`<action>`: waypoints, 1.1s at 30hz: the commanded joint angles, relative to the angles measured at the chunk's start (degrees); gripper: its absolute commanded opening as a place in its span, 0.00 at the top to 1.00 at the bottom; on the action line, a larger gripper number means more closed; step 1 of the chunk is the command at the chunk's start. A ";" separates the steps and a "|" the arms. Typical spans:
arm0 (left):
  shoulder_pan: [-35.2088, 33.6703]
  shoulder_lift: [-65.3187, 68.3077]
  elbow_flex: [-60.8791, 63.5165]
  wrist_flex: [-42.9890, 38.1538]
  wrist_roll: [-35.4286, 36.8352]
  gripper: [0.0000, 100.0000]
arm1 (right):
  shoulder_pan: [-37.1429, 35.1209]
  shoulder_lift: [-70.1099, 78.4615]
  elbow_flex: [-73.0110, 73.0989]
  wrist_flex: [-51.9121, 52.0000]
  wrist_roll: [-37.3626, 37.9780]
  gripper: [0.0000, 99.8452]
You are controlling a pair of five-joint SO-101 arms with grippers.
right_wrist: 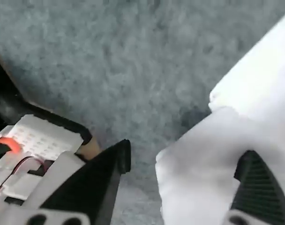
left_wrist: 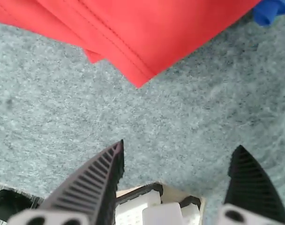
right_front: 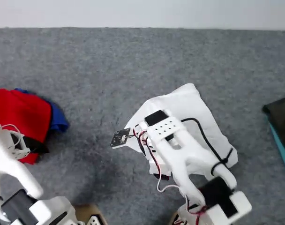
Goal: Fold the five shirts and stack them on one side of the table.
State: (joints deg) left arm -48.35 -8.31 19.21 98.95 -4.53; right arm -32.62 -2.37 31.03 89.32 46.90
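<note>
On the grey desk (right_front: 133, 61) seen from above, the white shirt (right_front: 194, 110) lies crumpled at about 4 o'clock from the centre, under the right arm. The red shirt (right_front: 20, 115) sits on the blue shirt (right_front: 58, 119) at the 9 o'clock edge. A dark shirt (right_front: 281, 117) with a teal strip beneath it pokes in at 3 o'clock.

The right pincer (right_wrist: 187, 150) is spread wide and grips nothing. It straddles the white shirt's edge, with one finger above cloth and the other above bare felt. The left pincer (left_wrist: 179, 146) is also spread and empty. It hangs over bare desk just short of the red shirt's hem.

The white shirt looks only loosely gathered, not squarely folded. If the right pincer closes where it stands, it will likely catch a single layer. Lifting would then let the rest unroll, or drag the bundle across the felt. If the left pincer goes forward carelessly, it could snag the red hem and pull that shirt off the blue one.
</note>
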 commanded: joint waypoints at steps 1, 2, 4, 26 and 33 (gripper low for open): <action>0.00 -2.64 -0.40 1.67 0.00 0.67 | 3.82 2.42 0.00 -3.74 -0.44 0.65; 0.00 -2.64 -0.31 1.67 0.00 0.67 | 5.05 2.95 0.00 -4.79 -0.44 0.66; 0.00 -2.64 -0.31 1.67 0.00 0.67 | 7.87 3.56 -0.09 -6.90 -0.44 0.68; 0.44 -2.64 -0.22 1.67 0.00 0.67 | 11.82 3.30 -18.64 8.31 -0.62 0.90; 0.26 -2.64 0.04 1.67 0.00 0.67 | 5.85 -2.15 -15.91 13.32 -4.04 0.52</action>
State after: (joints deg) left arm -48.35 -8.31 19.21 98.95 -4.53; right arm -24.70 0.18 14.33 100.57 43.74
